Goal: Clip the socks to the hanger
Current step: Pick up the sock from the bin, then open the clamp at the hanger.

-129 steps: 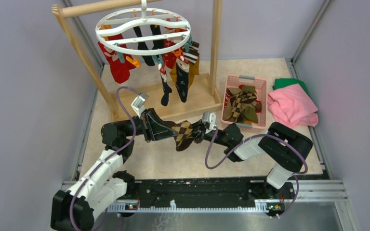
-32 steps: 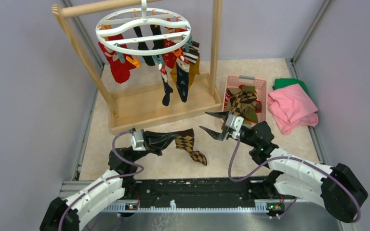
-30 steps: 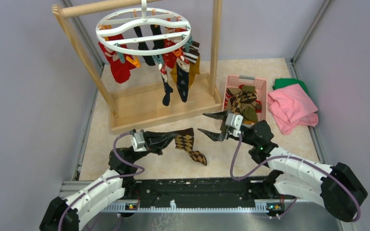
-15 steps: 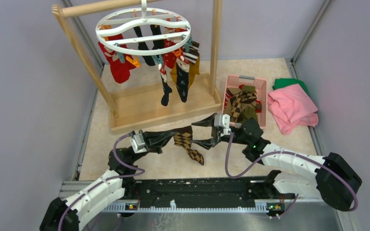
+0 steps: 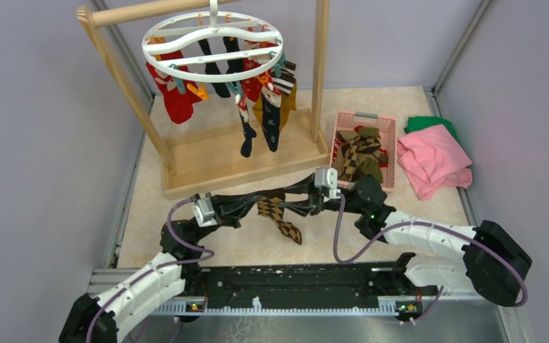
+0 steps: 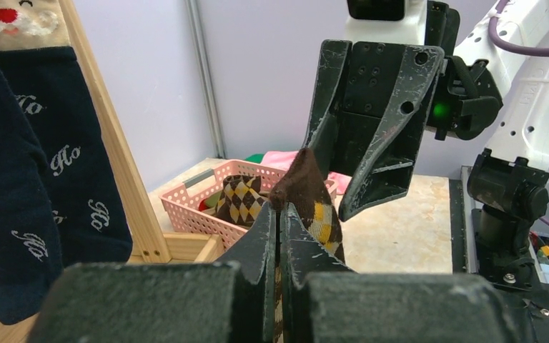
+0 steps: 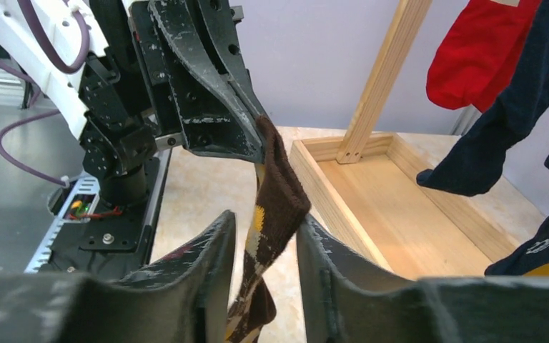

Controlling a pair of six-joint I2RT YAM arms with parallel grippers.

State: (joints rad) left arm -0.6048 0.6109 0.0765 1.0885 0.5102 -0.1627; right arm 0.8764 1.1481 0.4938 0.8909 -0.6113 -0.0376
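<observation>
Handover step: brown argyle sock [image 7: 277,187] clenched in left pincer [image 6: 279,214], hanging between right pincer's [image 7: 264,232] parted jaws. Next: clamp right, release left, lift toward hanger [image 5: 207,78] beyond both.

1. The right gripper [image 5: 286,202] swung toward 9 o'clock, from 3 o'clock of the argyle sock [image 5: 287,227] onto it
2. Its jaws narrowed to either side of the sock
3. The sock's toe shifted slightly toward 9 o'clock
</observation>
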